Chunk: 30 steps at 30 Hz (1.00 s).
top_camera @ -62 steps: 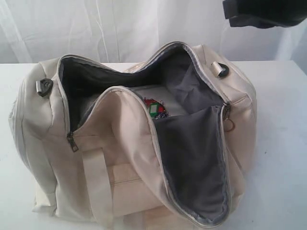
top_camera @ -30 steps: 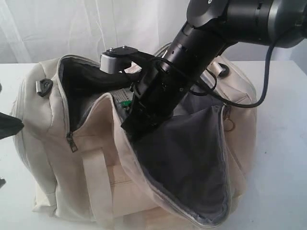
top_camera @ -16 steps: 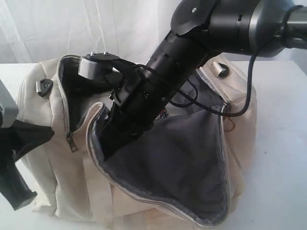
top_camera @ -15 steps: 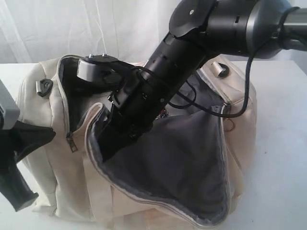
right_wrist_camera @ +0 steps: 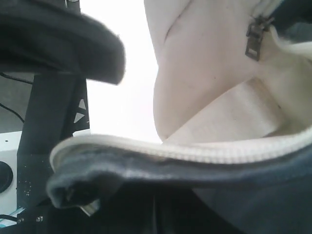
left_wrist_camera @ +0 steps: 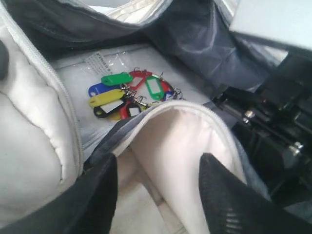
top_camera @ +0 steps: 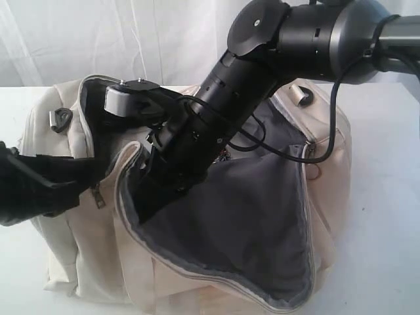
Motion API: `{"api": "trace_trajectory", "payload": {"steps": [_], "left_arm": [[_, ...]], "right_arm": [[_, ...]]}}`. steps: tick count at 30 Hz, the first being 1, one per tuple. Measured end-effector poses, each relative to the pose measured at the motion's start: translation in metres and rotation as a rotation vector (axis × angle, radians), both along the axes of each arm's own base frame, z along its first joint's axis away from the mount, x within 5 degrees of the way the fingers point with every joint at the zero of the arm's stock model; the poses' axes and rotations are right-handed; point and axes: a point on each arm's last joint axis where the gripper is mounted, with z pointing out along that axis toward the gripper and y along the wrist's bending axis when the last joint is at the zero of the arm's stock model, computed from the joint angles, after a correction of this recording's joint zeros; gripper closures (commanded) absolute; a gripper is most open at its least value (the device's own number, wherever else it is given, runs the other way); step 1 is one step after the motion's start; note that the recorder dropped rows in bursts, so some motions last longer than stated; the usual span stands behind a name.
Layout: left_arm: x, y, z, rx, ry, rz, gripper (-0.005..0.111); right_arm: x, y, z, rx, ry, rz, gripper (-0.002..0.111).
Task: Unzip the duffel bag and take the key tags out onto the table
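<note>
The cream duffel bag (top_camera: 328, 144) lies unzipped on the white table (top_camera: 387, 197), its dark grey lining showing. The key tags (left_wrist_camera: 129, 95), a bunch of yellow, red, green, blue and black tags on metal rings, rest on the bag's floor. My right gripper (top_camera: 141, 207) reaches across into the bag, shut, and presses the front flap (top_camera: 230, 216) outward from inside. The zipped edge of that flap lies over the right gripper (right_wrist_camera: 156, 209). My left gripper (top_camera: 88, 178) is open at the bag's left end. In the wrist view the left gripper (left_wrist_camera: 158, 195) straddles the flap's cream rim, short of the tags.
The right arm (top_camera: 262, 72) crosses over the bag's opening and hides most of the inside from the exterior view. A white curtain (top_camera: 131, 33) hangs behind the table. A metal ring pull (top_camera: 314, 172) hangs at the bag's right end, and a zipper slider (top_camera: 98, 195) sits at its left.
My left gripper has moved right up to the bag's open left end, and its fingers have opened. The right arm keeps the flap pushed out and has moved down and across.
</note>
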Motion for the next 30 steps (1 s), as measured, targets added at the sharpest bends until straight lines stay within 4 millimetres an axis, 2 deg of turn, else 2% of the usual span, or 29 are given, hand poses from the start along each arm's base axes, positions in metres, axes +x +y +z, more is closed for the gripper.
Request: {"api": "trace_trajectory", "payload": {"steps": [5, 8, 10, 21, 30], "left_arm": [[0.001, -0.002, 0.001, -0.093, 0.051, 0.032, 0.050], [0.006, -0.005, -0.011, -0.064, 0.140, 0.059, 0.035], [0.006, -0.007, -0.014, -0.062, 0.161, 0.056, 0.033], [-0.001, -0.015, -0.011, -0.136, 0.198, 0.026, 0.033], [-0.008, -0.010, 0.002, -0.178, 0.172, 0.022, 0.033]], "right_arm": [[0.002, 0.002, 0.000, 0.013, -0.018, -0.022, 0.108], [0.002, 0.003, 0.002, 0.035, -0.004, -0.036, 0.108], [0.002, 0.004, 0.002, 0.039, -0.002, -0.039, 0.108], [0.003, 0.004, 0.001, 0.038, -0.003, -0.041, 0.108], [0.004, 0.004, 0.000, 0.026, -0.019, -0.039, 0.108]]}}
